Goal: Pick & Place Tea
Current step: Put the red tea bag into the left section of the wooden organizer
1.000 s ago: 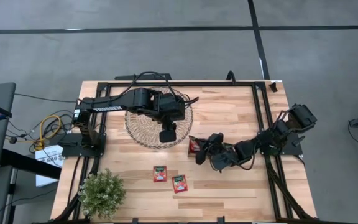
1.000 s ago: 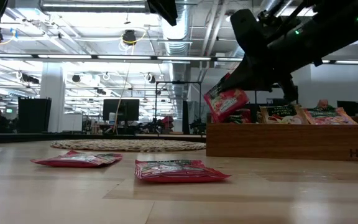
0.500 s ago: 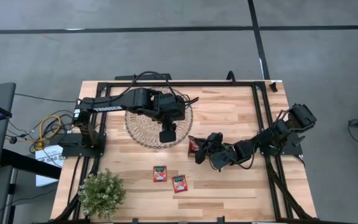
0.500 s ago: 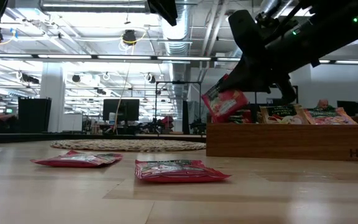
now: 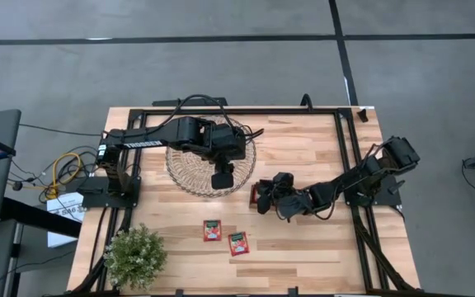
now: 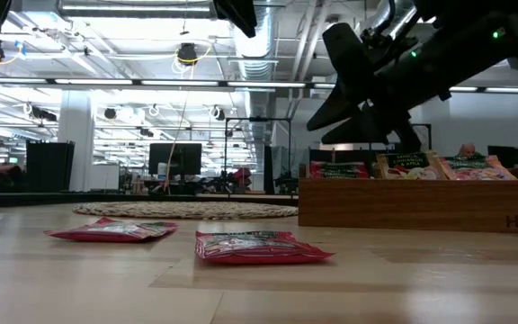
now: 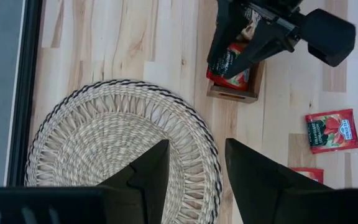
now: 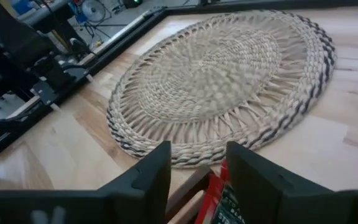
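Over the left end of the wooden tray (image 5: 256, 195), at the middle of the desk (image 5: 303, 140), we see the right tool (image 5: 264, 198) reaching in from the right side. Its two fingers stand parted and hold nothing; in the right wrist view a red tea sachet (image 8: 219, 196) lies just under them, standing in the tray's end compartment. From the left wrist view the same sachet (image 7: 232, 71) shows inside the tray (image 7: 235, 93), with the right tool (image 7: 241, 43) directly above it. In the low view we see further sachets (image 6: 407, 165) standing upright in the tray (image 6: 421, 207), their tops showing above its wall.

Two more red sachets lie flat on the desk toward its near edge, well apart from the tray: one (image 5: 212, 230) to the left, the other (image 5: 237, 243) just beside it to the right.

Over the round wicker mat (image 5: 190, 169) the left tool (image 5: 222, 179) hangs with its fingers apart and nothing between them. A small potted plant (image 5: 135, 256) stands at the near left corner of the desk.
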